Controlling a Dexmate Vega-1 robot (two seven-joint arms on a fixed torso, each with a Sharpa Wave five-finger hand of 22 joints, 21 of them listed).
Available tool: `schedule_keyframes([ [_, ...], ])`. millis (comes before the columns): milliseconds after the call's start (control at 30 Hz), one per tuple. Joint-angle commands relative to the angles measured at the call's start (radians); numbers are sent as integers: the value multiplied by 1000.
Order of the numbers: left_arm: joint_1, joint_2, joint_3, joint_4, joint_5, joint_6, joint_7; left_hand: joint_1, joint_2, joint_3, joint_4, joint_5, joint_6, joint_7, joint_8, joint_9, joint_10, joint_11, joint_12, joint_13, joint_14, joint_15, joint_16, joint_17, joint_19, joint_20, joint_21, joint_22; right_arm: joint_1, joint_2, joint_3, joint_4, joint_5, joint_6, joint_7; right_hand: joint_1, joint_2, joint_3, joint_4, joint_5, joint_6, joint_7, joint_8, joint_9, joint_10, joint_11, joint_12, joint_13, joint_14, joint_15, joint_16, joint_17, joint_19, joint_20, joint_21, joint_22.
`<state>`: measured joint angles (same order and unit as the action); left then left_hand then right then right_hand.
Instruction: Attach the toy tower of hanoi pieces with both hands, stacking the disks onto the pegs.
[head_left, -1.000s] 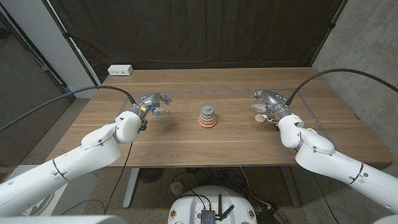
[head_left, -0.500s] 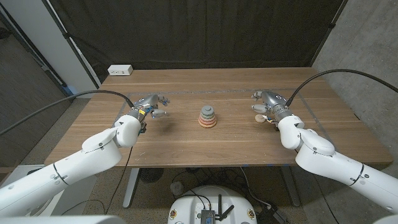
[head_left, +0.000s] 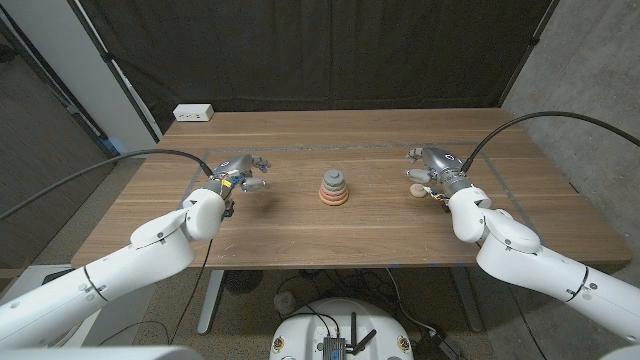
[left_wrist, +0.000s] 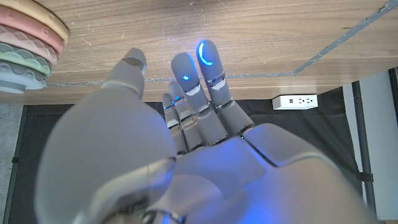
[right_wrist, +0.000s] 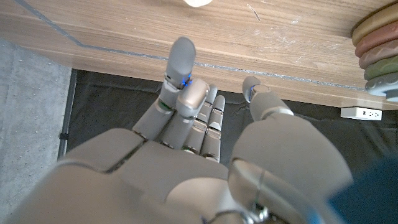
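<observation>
The stack of pastel disks (head_left: 334, 188) stands upright at the middle of the wooden table (head_left: 330, 235), a grey disk on top and pink ones at the bottom; its edge also shows as the disk stack (left_wrist: 25, 43) and the disk stack (right_wrist: 377, 55). A small pale round piece (head_left: 416, 190) lies alone on the table by my right hand (head_left: 431, 164), and shows again as the pale piece (right_wrist: 198, 2). My left hand (head_left: 244, 170) hovers left of the stack. The left hand (left_wrist: 186, 124) and the right hand (right_wrist: 199, 118) both have their fingers partly curled and hold nothing.
A white power strip (head_left: 193, 113) sits at the table's back left corner, seen too as the power strip (left_wrist: 295, 100). A thin tape line (left_wrist: 348, 34) marks the tabletop. A black curtain hangs behind the table, and a concrete wall stands to the right.
My left forearm has swung slightly and the left hand has dipped a little toward the table. The right hand, the stack and the pale piece have stayed put.
</observation>
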<state>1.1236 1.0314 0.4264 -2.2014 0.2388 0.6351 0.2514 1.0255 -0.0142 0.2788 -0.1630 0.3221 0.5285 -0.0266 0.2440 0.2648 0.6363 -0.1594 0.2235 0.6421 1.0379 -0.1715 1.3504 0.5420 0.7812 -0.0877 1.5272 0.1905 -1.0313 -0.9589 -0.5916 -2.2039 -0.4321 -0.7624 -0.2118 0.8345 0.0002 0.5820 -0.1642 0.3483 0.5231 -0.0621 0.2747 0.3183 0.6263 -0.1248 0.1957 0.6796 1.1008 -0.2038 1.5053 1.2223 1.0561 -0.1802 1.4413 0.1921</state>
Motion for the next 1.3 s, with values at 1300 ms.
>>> schedule_keyframes([
  [1300,44,15,-62,-10,-48,-6,76,2,15,14,3,11,23,-1,1,1,24,-4,0,8,-1,-49,9,3,4,-122,-1,3,188,-20,-200,0,-156,-249,286,-25,-51,-16,6,-11,-95,34,-50,-12,-150,42,-9,-38,-59,-13,-44,-10,-36,-39,-12,-3],
])
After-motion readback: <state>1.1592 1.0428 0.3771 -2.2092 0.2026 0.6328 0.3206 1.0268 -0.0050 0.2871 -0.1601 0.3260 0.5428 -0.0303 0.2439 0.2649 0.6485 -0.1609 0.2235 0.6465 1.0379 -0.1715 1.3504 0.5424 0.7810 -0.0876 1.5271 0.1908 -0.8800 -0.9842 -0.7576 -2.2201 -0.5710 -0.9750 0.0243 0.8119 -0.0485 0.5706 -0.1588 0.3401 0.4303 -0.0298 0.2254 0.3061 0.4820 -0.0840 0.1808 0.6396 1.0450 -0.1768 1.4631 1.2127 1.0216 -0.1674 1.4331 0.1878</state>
